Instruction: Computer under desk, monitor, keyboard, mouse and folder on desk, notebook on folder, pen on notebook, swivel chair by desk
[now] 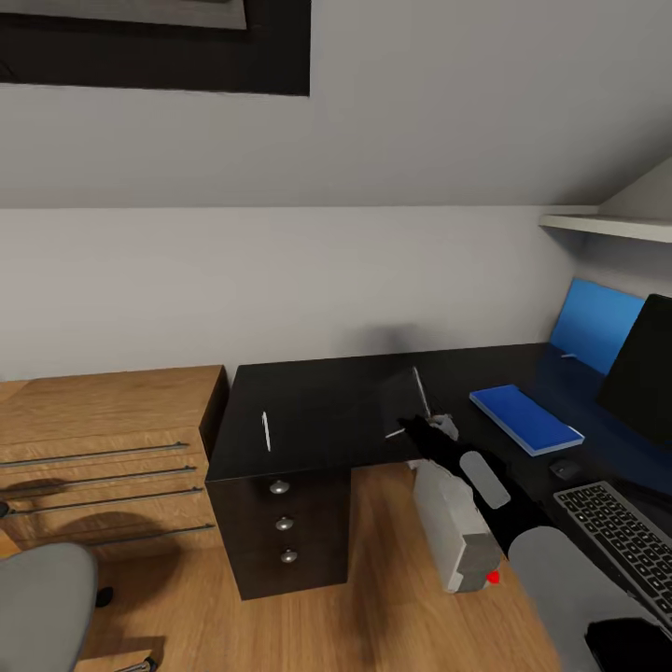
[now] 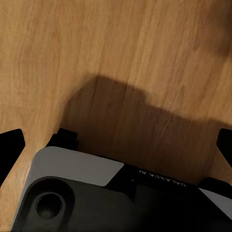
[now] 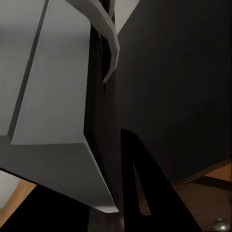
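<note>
Blue folder point(image 1: 525, 419) flat on black desk point(image 1: 317, 420), near keyboard point(image 1: 621, 537)

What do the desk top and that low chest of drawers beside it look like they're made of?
The desk top looks like matt black laminate or painted board: dark, with only a dull sheen. The chest of drawers looks like light wood or veneer, showing grain, with thin metal bar handles.

The left gripper point(image 2: 116, 145) points down at a light wood floor point(image 2: 96, 43), its two dark fingertips point(image 2: 10, 145) spread wide apart with nothing between them. Just behind the fingers sits the robot's own grey-and-black body point(image 2: 77, 166), casting a dark shadow point(image 2: 130, 121) on the boards under the gripper.
</note>
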You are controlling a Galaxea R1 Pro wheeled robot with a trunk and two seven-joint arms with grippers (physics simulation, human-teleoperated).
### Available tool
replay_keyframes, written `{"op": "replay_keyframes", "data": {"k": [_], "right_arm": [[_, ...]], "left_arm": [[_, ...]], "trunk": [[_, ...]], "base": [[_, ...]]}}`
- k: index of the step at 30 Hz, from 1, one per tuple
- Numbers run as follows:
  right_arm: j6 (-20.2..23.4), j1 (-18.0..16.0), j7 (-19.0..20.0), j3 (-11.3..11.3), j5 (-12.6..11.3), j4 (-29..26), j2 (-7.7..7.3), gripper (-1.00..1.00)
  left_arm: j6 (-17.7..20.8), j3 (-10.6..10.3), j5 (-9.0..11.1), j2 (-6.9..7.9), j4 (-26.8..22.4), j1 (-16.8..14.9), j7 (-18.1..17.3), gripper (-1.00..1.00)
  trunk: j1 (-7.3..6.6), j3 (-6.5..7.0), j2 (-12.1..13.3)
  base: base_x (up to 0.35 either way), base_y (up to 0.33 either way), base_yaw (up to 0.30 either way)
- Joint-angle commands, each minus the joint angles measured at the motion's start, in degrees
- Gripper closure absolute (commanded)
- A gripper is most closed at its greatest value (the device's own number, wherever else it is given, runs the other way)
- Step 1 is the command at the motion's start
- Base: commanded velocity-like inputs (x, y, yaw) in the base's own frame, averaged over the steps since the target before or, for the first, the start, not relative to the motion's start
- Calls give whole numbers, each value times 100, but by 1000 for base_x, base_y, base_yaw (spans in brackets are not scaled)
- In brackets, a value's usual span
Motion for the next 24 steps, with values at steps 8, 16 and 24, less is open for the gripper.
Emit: {"op": "replay_keyframes", "data": {"k": [8, 16, 24], "right_arm": [[466, -26, 269, -242, -123, -95, -527, 100], [462, -19, 1127, -288, -331, -67, -618, 100], [421, -19, 1208, -289, -332, -54, -688, 100]], "left_arm": [[-1104, -82, 59, -14, 631, -1, 34, -100], [-1436, -84, 72, 8, 813, -1, 30, -100], [-1449, -84, 74, 9, 820, -1, 31, -100]], "trunk": [[0, -6, -4], [0, -7, -4], [0, -10, -4]], "base": [[0, -3, 0], [0, -230, -8], [54, -307, -32]]}}
